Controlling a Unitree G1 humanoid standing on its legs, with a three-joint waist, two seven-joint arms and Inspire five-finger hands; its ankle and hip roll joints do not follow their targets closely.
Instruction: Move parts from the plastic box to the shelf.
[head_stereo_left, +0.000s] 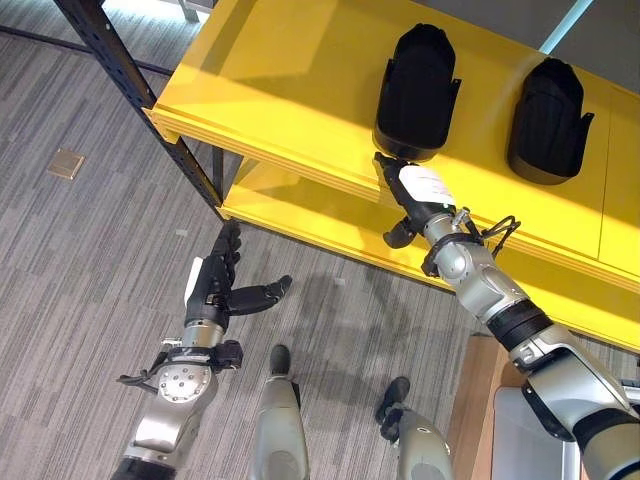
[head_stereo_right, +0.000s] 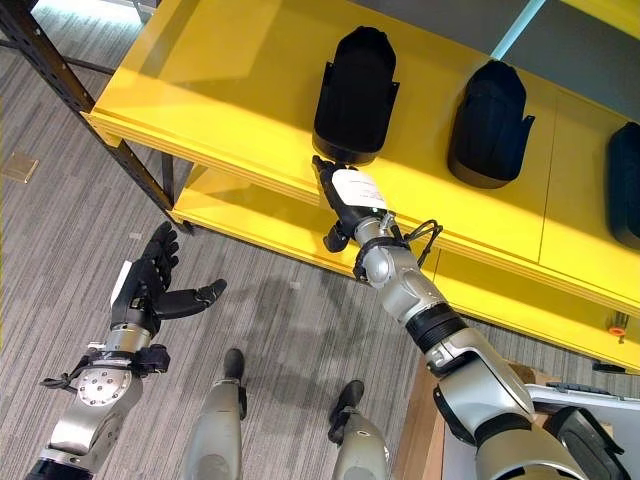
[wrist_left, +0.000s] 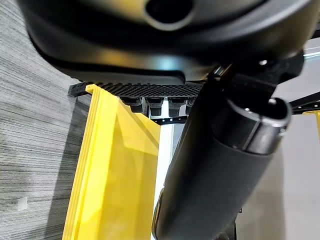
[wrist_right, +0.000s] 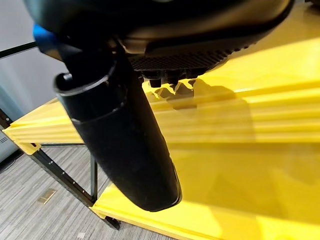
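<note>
We take the yellow shelf (head_stereo_left: 300, 90) as our landmark, biggest thing here: a wide board on a dark perforated steel frame (head_stereo_left: 110, 50), w/ a second yellow board (head_stereo_left: 330, 235) under it. The top board is flat w/ a raised front lip, prob. why parts sit back from the edge and won't slide off. On it we see two black parts, both upright & well apart: the near part (head_stereo_left: 417, 92) just behind the front lip, the far part (head_stereo_left: 549, 120) further along. A third dark part (head_stereo_right: 625, 180) shows at the shelf's far end in the right eye view.

Our right hand (head_stereo_left: 408, 200) is up at the shelf's front lip, directly below the near part; fingers straight, thumb hanging loose under the edge, nothing pinched. We judge the part is already set down and the hand is at release height, not gripping.

Our left hand (head_stereo_left: 215, 285) is held up, well off the shelf's near corner, fingers spread & relaxed, thumb out, empty; likely just parked out of the way.

Plastic box: we can't pick it out for sure.

Floor below the shelf is grey striped carpet (head_stereo_left: 80, 260) w/ a small brass floor plate (head_stereo_left: 66, 163) near the frame
</note>
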